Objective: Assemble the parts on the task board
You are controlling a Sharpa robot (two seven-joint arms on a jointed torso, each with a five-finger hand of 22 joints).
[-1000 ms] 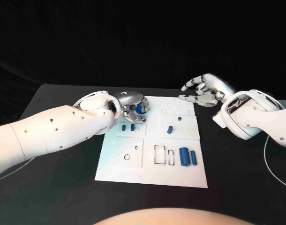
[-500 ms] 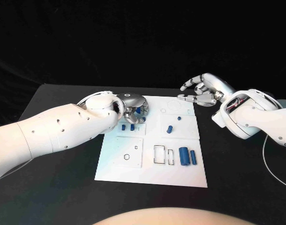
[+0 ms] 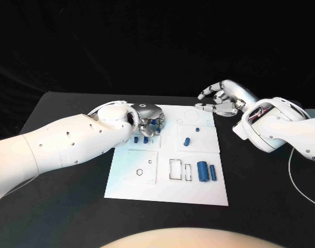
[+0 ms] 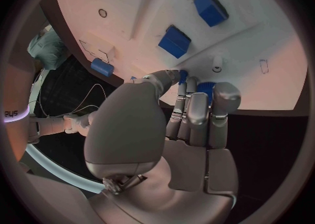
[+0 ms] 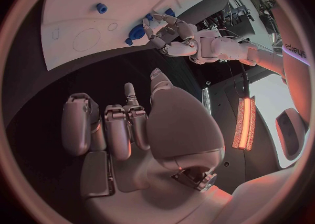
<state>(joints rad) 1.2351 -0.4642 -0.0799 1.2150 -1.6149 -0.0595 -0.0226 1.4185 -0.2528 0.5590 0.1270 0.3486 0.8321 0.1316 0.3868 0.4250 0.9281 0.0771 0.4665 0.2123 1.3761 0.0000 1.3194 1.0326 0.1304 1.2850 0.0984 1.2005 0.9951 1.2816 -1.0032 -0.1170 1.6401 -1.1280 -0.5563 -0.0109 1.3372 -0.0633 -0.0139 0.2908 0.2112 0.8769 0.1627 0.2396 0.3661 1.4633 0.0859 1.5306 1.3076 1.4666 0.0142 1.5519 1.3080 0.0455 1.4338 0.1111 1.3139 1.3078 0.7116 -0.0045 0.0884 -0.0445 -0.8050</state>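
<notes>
Blue part (image 4: 205,88) seemingly pinched in curled left hand (image 3: 149,118) fingers.

We are gripping a blue part (image 3: 154,123) in our left hand (image 3: 148,115) over the board's (image 3: 169,194) far-left corner; our right hand (image 3: 223,99) is hovering, empty, beyond the far-right corner.

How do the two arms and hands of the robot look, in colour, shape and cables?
Both arms have smooth, rounded white shells; the left arm carries small dark dots. Each ends in a shiny silver hand with jointed metal fingers: the left hand and the right hand. A thin white cable loops beside the right arm, whose wrist opening shows red and dark parts inside.
</notes>
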